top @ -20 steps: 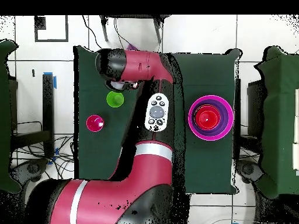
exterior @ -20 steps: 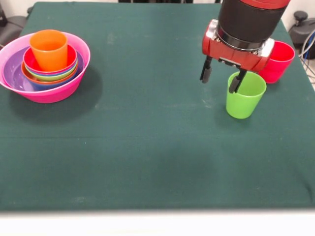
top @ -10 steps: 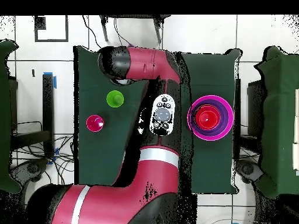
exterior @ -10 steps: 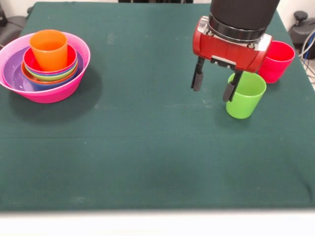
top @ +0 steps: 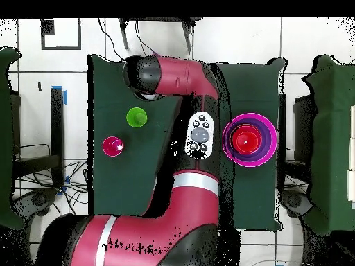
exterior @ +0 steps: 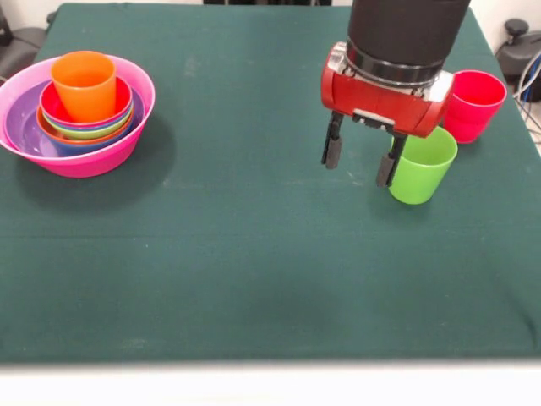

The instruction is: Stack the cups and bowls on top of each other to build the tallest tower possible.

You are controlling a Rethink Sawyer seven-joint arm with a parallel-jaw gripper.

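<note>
front view, gripper [exterior: 357, 161] spread, beside green cup [exterior: 420, 165]

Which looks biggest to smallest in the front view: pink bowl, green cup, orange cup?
1. Huge round pink plastic bowl, clearly largest.
2. Lime green plastic cup and orange plastic cup look alike; the end effector hides part of the green one, so unranked.

Lab — tiled floor [top: 312, 41], cables [top: 41, 183]

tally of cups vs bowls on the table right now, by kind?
Cups: 3 (orange cup, green cup, red-pink cup)
Bowls: at least 5 rims visible in the tower; nesting hides any others
Total: at least 8
</note>
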